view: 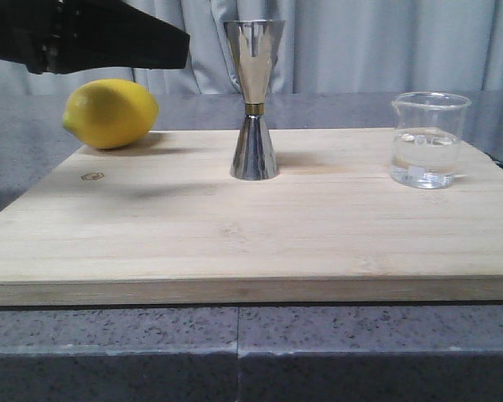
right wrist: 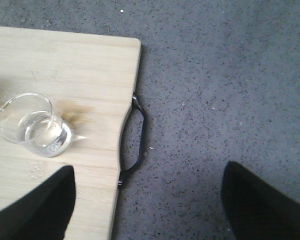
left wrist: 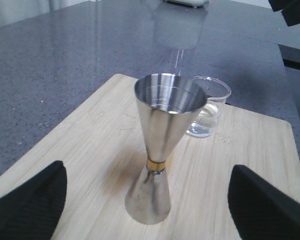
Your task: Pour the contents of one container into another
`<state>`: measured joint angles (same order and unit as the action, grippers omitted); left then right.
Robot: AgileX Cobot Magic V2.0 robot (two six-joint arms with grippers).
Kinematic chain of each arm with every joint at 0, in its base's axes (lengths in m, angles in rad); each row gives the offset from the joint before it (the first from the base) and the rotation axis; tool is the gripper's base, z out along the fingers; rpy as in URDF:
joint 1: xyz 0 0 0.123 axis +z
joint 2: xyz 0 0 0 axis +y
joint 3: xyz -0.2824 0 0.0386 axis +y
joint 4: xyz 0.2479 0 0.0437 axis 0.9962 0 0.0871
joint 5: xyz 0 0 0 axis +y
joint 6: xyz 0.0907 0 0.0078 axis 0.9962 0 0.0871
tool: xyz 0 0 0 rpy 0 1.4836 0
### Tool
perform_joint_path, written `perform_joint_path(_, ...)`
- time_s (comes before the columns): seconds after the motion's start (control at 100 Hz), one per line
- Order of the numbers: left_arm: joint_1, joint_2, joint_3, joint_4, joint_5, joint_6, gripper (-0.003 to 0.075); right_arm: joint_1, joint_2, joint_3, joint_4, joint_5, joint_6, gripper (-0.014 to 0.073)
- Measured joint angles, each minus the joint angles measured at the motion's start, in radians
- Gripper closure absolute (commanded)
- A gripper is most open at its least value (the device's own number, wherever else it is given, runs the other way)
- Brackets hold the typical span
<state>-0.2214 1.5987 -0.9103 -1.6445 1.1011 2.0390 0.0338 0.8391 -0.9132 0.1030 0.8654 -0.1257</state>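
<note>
Front view: one clear glass beaker (view: 429, 140), upright at centre right, long axis vertical, pouring lip toward the left of the frame, partly filled with clear liquid. One steel jigger (view: 254, 100) with a gold waist band stands upright at frame centre, wide cone uppermost. One lemon (view: 111, 113) lies at upper left. All three rest, well apart, on one bamboo cutting board (view: 235, 243). Left gripper (left wrist: 146, 200): fingers spread, empty, the jigger ahead of them. Right gripper (right wrist: 147, 200): fingers spread, empty.

One beaker (view: 430, 139), one jigger (view: 254, 100), one lemon (view: 111, 113)
</note>
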Motion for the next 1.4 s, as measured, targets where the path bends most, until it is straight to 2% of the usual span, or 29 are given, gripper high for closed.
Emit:
perform_joint_path(0.52, -0.116, 0.123, -0.002, -0.123, 0.004, 0.131, 0.0113, 0.0, 0.0, 0.0, 0.008, 0.0, 0.0, 0.005)
perform_joint_path(1.4, -0.188, 0.279, -0.12, -0.128, 0.052, 0.141, 0.0113, 0.0, 0.0, 0.0, 0.008, 0.0, -0.001, 0.005)
